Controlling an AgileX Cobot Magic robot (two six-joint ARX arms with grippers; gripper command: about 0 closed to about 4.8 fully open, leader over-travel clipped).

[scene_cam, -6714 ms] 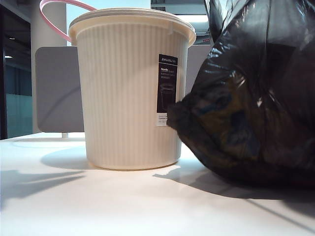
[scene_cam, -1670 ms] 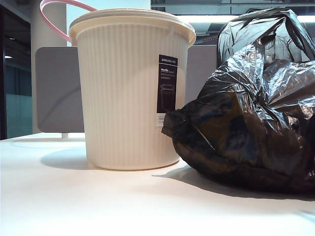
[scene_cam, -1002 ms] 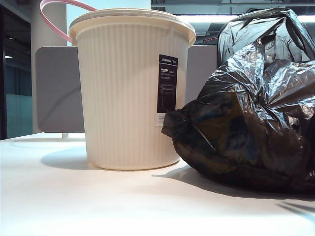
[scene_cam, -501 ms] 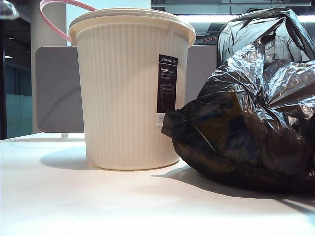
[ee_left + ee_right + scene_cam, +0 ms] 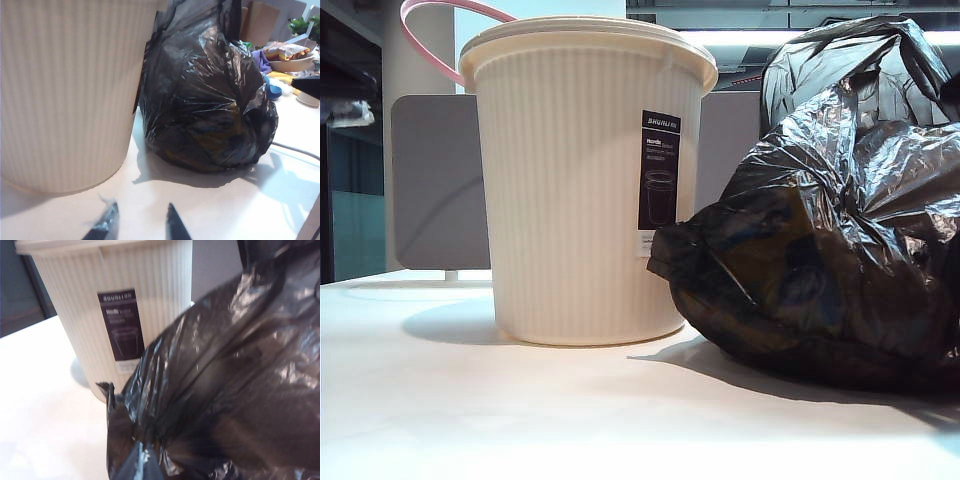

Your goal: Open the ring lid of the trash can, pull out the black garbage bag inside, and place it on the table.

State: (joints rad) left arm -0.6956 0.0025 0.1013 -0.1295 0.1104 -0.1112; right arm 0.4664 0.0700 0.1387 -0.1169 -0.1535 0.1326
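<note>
The cream ribbed trash can [image 5: 580, 180] stands on the white table [image 5: 520, 410], and its pink ring lid [image 5: 485, 10] is tipped up behind the rim. The black garbage bag [image 5: 820, 260] rests on the table against the can's right side. In the left wrist view my left gripper [image 5: 140, 216] is open and empty, low over the table in front of the can [image 5: 60, 90] and the bag [image 5: 205, 100]. My right gripper [image 5: 143, 461] is shut, its tips close in front of the bag [image 5: 240, 370], with the can [image 5: 150, 295] beyond.
A grey partition panel [image 5: 435, 180] runs along the table's back. Beyond the bag the left wrist view shows a bowl of packets [image 5: 290, 60], a purple cloth [image 5: 260, 57], a blue object [image 5: 272, 91] and a thin cable [image 5: 295, 150] on the table.
The bag, hanging higher several seconds ago, now sits slumped and still on the table. A blurred shape at the exterior view's left edge has dropped lower.
</note>
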